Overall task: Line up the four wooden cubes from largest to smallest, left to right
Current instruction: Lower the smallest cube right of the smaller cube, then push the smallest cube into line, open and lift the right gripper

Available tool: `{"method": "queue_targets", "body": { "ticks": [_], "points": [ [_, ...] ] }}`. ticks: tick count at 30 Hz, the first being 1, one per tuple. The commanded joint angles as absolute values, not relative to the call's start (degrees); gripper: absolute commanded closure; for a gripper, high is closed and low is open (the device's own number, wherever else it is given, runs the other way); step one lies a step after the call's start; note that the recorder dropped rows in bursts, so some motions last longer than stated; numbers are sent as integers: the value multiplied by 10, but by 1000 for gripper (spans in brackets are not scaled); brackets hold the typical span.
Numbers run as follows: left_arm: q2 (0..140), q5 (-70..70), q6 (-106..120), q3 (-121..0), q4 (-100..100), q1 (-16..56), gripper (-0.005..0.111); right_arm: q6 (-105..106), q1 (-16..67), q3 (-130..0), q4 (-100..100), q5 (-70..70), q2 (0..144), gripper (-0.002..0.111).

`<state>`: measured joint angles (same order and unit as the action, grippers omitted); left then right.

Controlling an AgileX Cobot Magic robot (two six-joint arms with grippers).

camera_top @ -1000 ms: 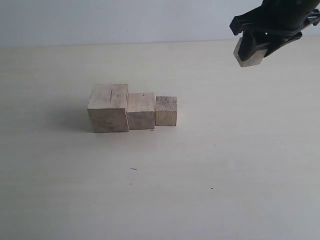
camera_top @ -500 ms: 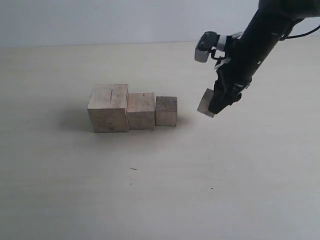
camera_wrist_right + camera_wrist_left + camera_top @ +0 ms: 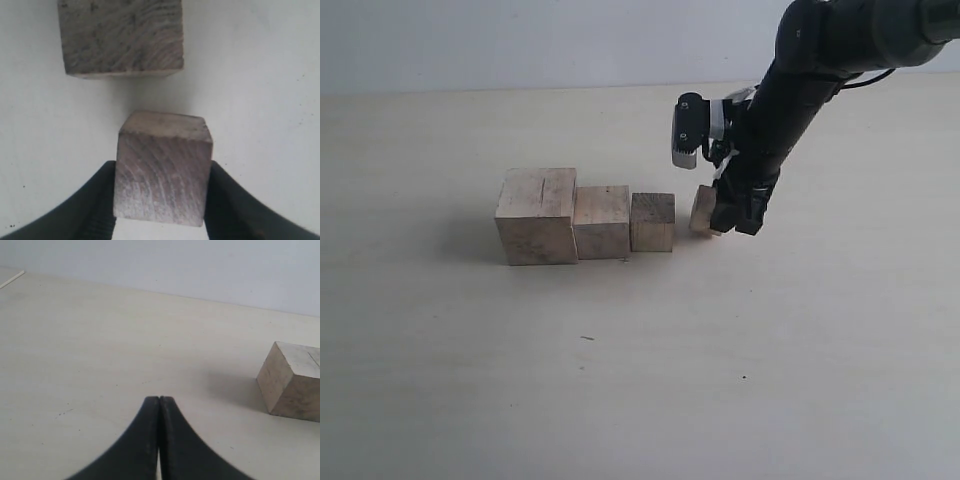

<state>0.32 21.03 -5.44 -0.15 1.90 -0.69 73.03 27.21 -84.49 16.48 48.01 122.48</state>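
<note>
Three pale wooden cubes stand in a touching row on the table: the largest cube (image 3: 537, 214) with a slit mark on top, a medium cube (image 3: 601, 221) to its right, then a smaller cube (image 3: 652, 221). Just right of that row, a small gap away, my right gripper (image 3: 718, 212) is shut on the smallest cube (image 3: 703, 210), held low near the table. In the right wrist view the smallest cube (image 3: 162, 168) sits between both fingers, facing the smaller cube (image 3: 121, 36). My left gripper (image 3: 159, 402) is shut and empty, with the largest cube (image 3: 292, 380) off to one side.
A pale, flat table (image 3: 640, 380) carries everything, with a light wall behind. The right arm (image 3: 800, 80) slants down from the upper right. Small dark specks (image 3: 586, 338) mark the table's front area.
The right gripper has carried the smallest cube down and leftward from the upper right to just beside the row's right end. The three cubes in the row have not moved.
</note>
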Motion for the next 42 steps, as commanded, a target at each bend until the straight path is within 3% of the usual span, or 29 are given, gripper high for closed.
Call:
{"method": "queue_targets", "body": {
  "ticks": [1,17,21,28,31,42],
  "points": [
    [0,206,-52,0,17,-4,107,760,273,-844,190,490,1234,108],
    [0,206,-52,0,17,-4,107,781,273,-844,235,491,1247,107],
    [0,206,-52,0,17,-4,107,781,273,-844,234,496,1247,96],
    [0,206,-52,0,17,-4,107,781,273,-844,234,504,1247,59],
    [0,206,-52,0,17,-4,107,781,273,-844,234,500,1247,50],
    [0,206,-52,0,17,-4,107,708,273,-844,216,483,1208,45]
  ]
}}
